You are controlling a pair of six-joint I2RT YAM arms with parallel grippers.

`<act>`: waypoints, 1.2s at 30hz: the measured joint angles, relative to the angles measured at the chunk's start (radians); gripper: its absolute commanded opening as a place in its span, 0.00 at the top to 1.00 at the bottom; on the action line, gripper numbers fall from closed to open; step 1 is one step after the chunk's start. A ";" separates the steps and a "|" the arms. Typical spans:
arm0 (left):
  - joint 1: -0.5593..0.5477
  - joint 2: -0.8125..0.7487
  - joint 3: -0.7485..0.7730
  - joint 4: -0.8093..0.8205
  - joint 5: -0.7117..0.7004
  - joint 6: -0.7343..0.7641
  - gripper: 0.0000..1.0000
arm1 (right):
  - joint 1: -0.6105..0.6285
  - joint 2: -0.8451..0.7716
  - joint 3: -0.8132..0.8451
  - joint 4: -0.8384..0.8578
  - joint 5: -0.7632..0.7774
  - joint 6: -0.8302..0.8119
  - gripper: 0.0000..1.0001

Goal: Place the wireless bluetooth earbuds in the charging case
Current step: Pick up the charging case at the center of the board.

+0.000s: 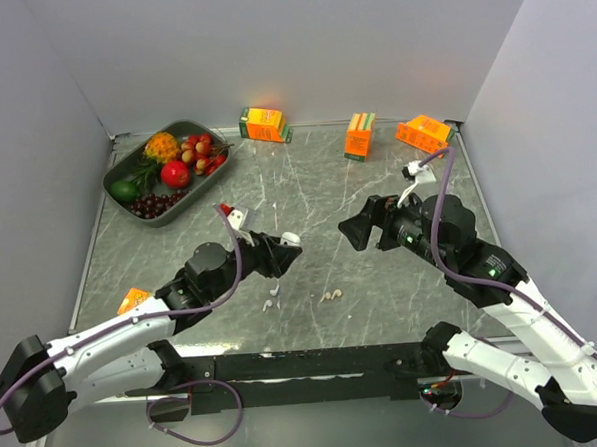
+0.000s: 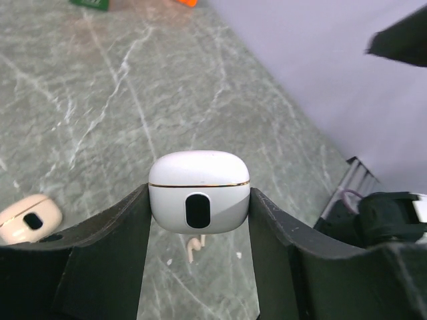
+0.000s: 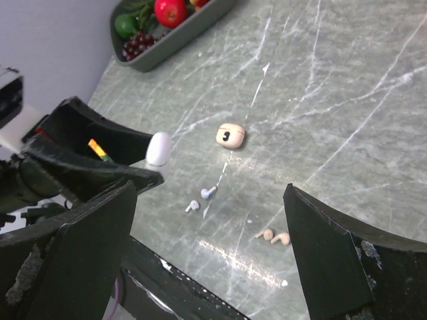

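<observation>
The left gripper (image 2: 200,196) is clamped at a middling width on a white charging case (image 2: 199,179). One finger presses each side of it. The lid is down along a thin gold seam, and the dark oval on its front faces the wrist camera. The case is lifted above the marble table (image 1: 307,188), a little left of centre in the top view.

In the left wrist view a pale stemmed earbud (image 2: 193,248) lies on the table under the case. A beige charging case (image 2: 30,219), also closed, rests at the left edge of that frame.

The right gripper (image 1: 351,233) hangs with its jaws spread wide and holds nothing. It is just right of centre in the top view and points towards the left gripper.

In the lower middle of its wrist view lie two white earbuds (image 3: 209,193), close together. Two beige earbuds (image 3: 265,234) lie side by side to their lower right.

A grey fruit tray (image 1: 195,128) sits at the upper left of the top view. Three orange juice cartons (image 1: 264,124) stand along the top.
</observation>
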 measured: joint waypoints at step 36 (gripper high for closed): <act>-0.208 -0.105 -0.220 0.255 -0.042 0.733 0.99 | 0.160 0.343 0.182 -0.114 -0.169 -0.117 0.01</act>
